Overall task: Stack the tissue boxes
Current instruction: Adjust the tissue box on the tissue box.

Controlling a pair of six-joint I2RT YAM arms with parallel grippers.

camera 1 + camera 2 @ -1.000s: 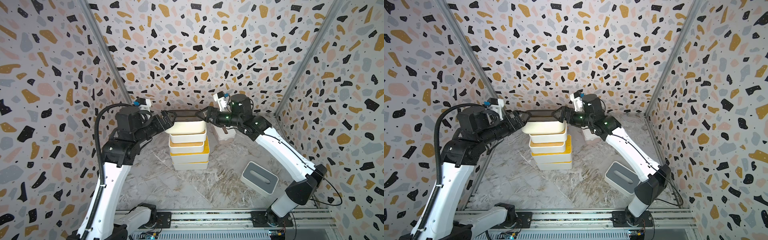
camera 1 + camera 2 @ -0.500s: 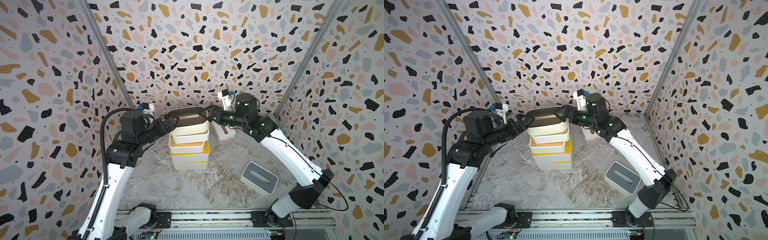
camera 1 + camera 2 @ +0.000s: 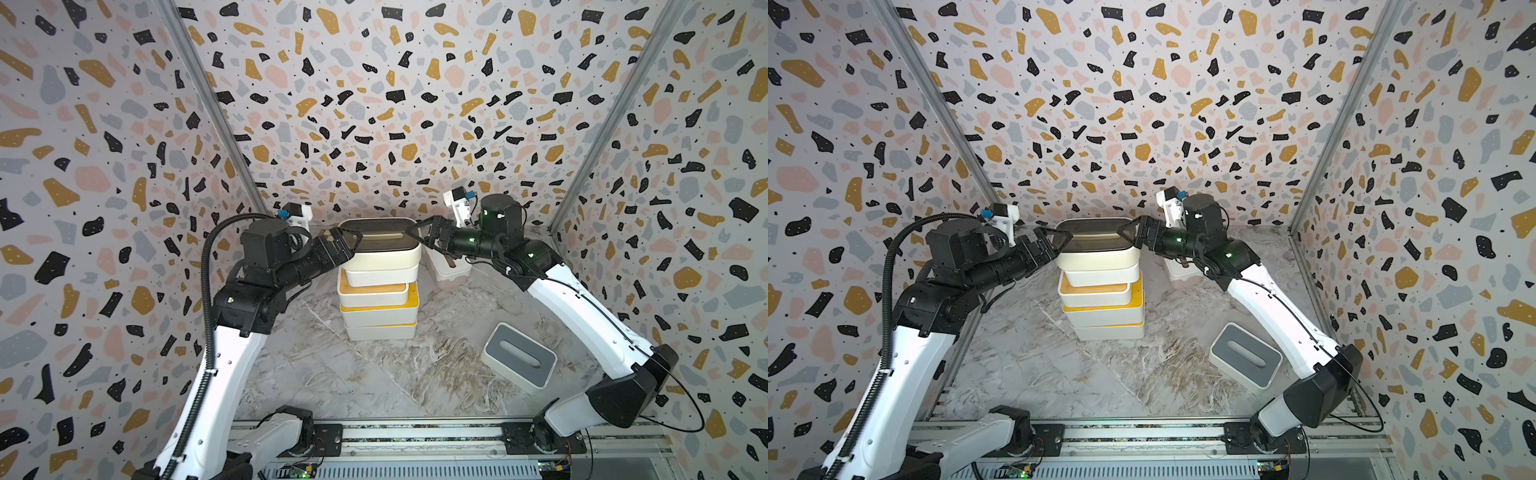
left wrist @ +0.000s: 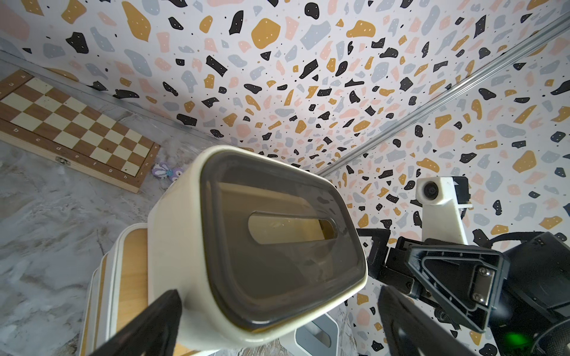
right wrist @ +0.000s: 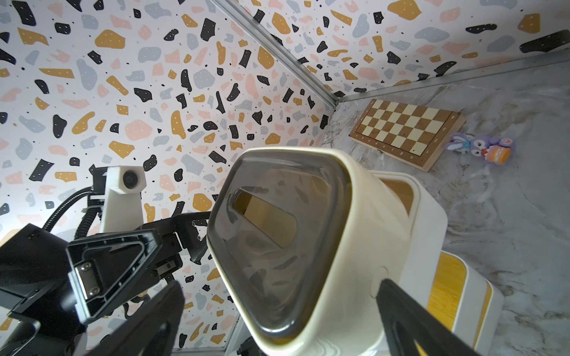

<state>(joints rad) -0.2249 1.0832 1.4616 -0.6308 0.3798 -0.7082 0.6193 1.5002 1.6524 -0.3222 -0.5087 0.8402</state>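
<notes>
Several tissue boxes stand stacked mid-table, the lower ones (image 3: 380,316) with yellow and light wood lids. On top sits a cream box with a dark olive-brown lid (image 3: 378,245) (image 3: 1096,249) (image 4: 271,234) (image 5: 293,243). My left gripper (image 3: 343,241) (image 4: 279,294) is open at this box's left end, and my right gripper (image 3: 428,237) (image 5: 280,285) is open at its right end. Each pair of jaws straddles a box end loosely, with a gap on one side. A grey-lidded box (image 3: 519,357) (image 3: 1246,361) lies alone at the front right. Another white box (image 3: 446,270) stands behind my right arm, partly hidden.
A wooden chessboard (image 4: 71,123) (image 5: 404,129) lies by the back wall, with a small purple toy (image 5: 481,148) beside it. Terrazzo-patterned walls close the table on three sides. A rail (image 3: 395,440) with both arm bases runs along the front edge.
The dark-lidded box has shifted slightly to the right on the stack's top. Both arms moved slightly with it; the jaws stayed wide.
</notes>
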